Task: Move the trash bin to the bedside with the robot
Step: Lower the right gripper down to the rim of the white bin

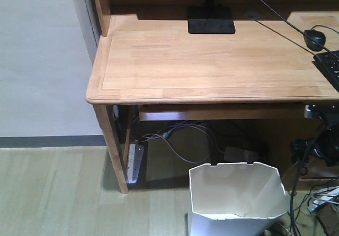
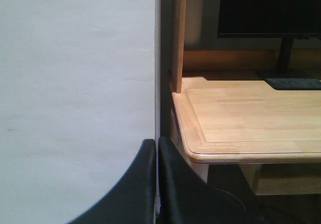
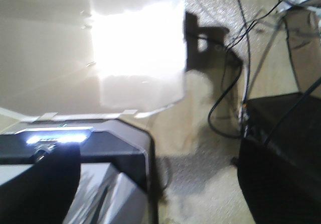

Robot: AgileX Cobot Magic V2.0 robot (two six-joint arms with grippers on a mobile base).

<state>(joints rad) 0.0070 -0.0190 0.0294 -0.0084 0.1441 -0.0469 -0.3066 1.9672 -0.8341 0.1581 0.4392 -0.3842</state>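
The white trash bin (image 1: 235, 199) stands on the floor under the desk's front right part, its notched rim open upward. In the right wrist view the bin (image 3: 90, 58) fills the upper left, its inside washed out by glare. My right gripper (image 3: 159, 148) is open above and short of the bin's near corner. Its left finger (image 3: 45, 184) is over the dark, shiny object on the bin's near side and its right finger (image 3: 281, 163) is over the floor. My left gripper (image 2: 156, 142) is shut and empty, held up facing the wall by the desk corner. The bed is out of view.
A light wooden desk (image 1: 212, 56) holds a monitor stand (image 1: 211, 20), a mouse (image 1: 314, 38) and a keyboard (image 1: 329, 65). A power strip (image 1: 134, 162) and cables (image 1: 180, 141) lie under it. More cables (image 3: 235, 73) cross the floor to the bin's right. A grey wall (image 2: 75, 83) is on the left.
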